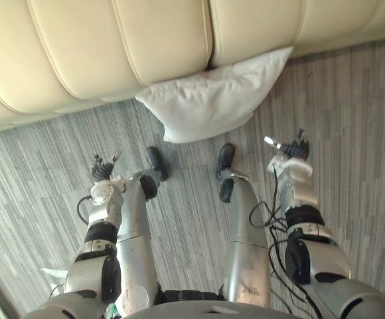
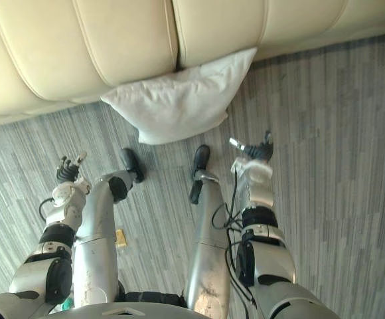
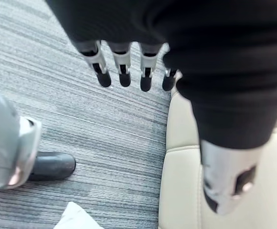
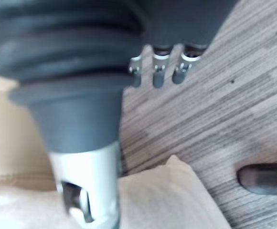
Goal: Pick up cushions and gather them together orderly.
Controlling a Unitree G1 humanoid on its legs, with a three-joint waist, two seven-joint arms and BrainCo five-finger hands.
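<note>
1. The left hand (image 1: 104,170) is held over the carpet (image 1: 33,173) on the robot's left side. In the left wrist view its fingers (image 3: 123,71) are seen stretched out in a row, with the thumb set apart from them. The hand is released, and nothing is grasped by it.
2. The right hand (image 1: 291,151) is held over the carpet on the robot's right side, at about the same level as the left hand. In the right wrist view its fingers (image 4: 157,71) are seen relaxed and uncurled, and the thumb is pointed outward. This hand is also released, and nothing is grasped by it.
3. One white cushion (image 1: 212,100) is seen ahead of the robot, between the lines of the two arms. It is touched by neither hand, and both hands are kept apart from it.
4. The cushion is laid on the carpet with its far edge propped against the front of a cream sofa (image 1: 79,46). Its upper part is placed just below the seam between two padded sections of the sofa, and one corner is raised toward the right-hand section.
5. The cushion surface is lightly creased, and its near corner is rested on the carpet.
6. The sofa is set across the far side of the scene, and the grey striped carpet is spread before it.
</note>
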